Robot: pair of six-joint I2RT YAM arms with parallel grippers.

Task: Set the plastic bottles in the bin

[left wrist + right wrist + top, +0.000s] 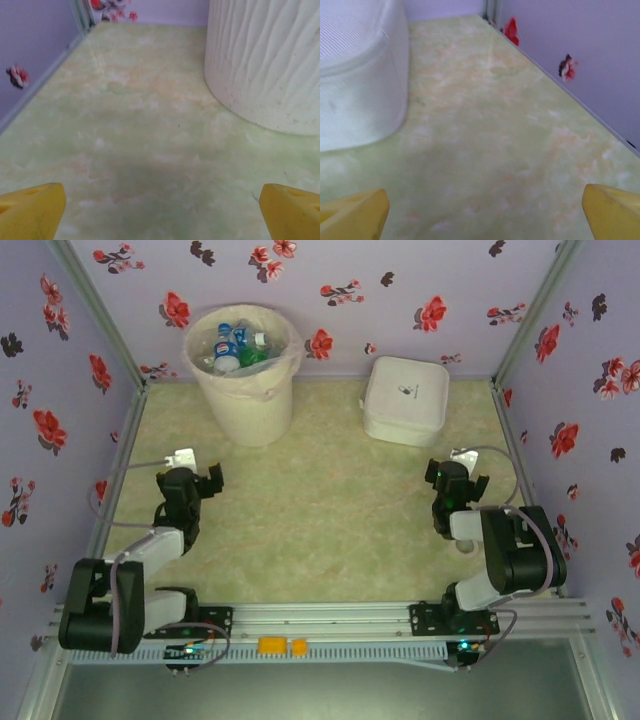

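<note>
Inside cream bin (247, 400), crushed clear and green bottles (237, 345), left hand (161, 212) and right hand (485, 214) apart

Both arms are the same build, chunky black joints with a white link in the middle: left arm (150, 545), right arm (515, 550). A thin greyish cable (116, 602) loops along each. There's a little white camera block (183, 457) at the 12 o'clock end of each wrist. The left gripper (160, 215) and right gripper (482, 215) have bright yellow wedge fingers (30, 210), at 7 and 5 o'clock in the wrist views. Tiny green light (437, 477) on the right wrist.
</note>
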